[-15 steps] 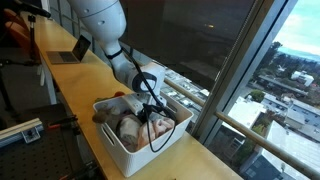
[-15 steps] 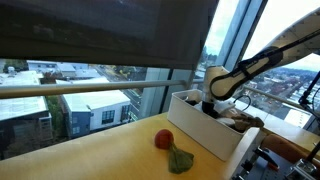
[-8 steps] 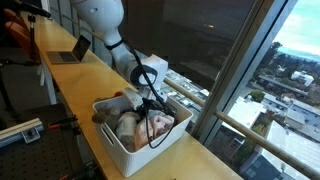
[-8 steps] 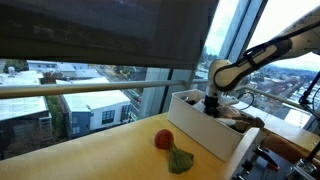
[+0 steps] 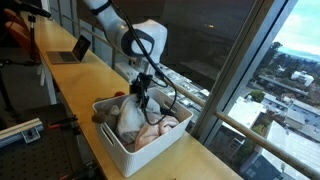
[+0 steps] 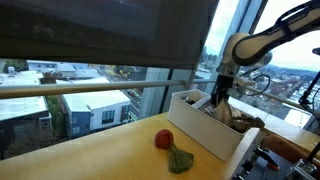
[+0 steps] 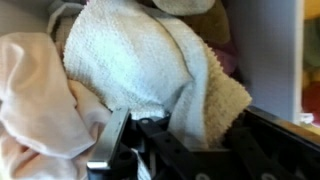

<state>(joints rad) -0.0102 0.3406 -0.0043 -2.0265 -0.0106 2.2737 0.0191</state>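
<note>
risen and closed since a second ago, the tool (image 5: 141,95) is clamped tight on a white towel (image 5: 130,116), drawing it up from the white bin (image 5: 112,148) on the counter (image 6: 90,160). lifting step, likely; clearing the rim calls for more height.

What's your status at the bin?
Gripper shut on white towel. Towel bunched, drawn up by the jaws but still mostly in the bin. In the way: pink cloth, touching the towel.

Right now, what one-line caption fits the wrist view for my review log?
Pincer shut on a white terry towel, a pale pink cloth bunched beside it.
</note>
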